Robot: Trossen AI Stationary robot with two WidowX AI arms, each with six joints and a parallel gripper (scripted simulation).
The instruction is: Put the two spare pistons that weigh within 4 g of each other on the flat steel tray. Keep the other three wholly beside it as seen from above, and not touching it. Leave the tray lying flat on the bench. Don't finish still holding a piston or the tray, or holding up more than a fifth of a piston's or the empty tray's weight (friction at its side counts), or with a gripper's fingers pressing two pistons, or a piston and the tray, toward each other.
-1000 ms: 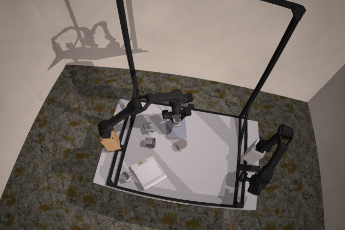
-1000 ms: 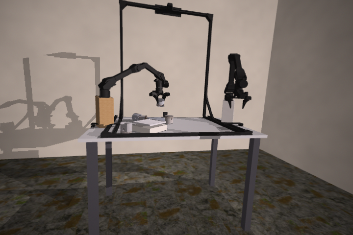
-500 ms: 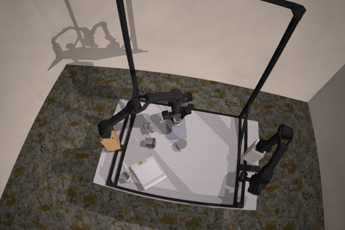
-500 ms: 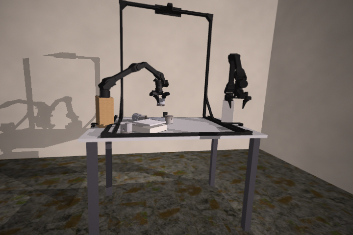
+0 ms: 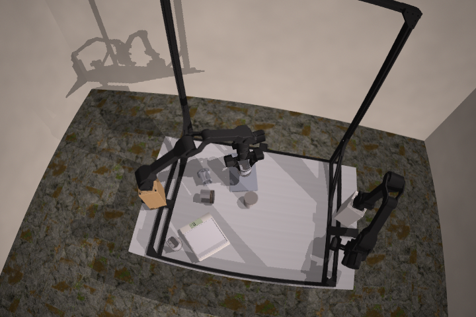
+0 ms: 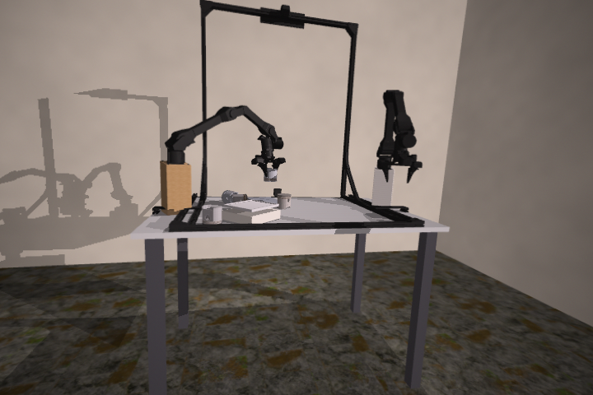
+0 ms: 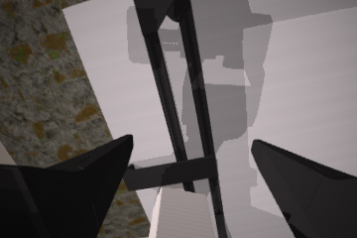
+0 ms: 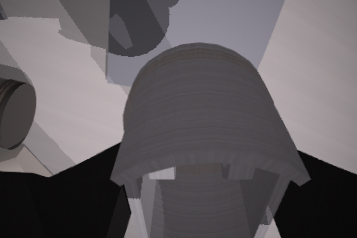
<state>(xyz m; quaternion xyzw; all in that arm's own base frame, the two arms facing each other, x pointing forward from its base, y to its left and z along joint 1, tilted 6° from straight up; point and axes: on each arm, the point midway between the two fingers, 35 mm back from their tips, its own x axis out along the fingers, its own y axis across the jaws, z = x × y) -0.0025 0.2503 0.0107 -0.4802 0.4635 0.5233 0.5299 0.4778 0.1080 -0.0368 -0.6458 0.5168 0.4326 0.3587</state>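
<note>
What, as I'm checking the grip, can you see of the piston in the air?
The lifted piston is a grey, metallic-looking cylinder with fine grooves around it near its closed end. That end points down; the hollow, cut-away skirt faces up towards the right claw, whose fingers grip it from both sides. It hangs clear of the table, over the tray seen from above. Its weight cannot be seen.

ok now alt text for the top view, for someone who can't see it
The right arm's jaws hold a piston above the flat steel tray. Four other pistons stand or lie beside the tray, one of them next to a digital scale. The left arm's jaws hang open at the opposite end of the bench.
</note>
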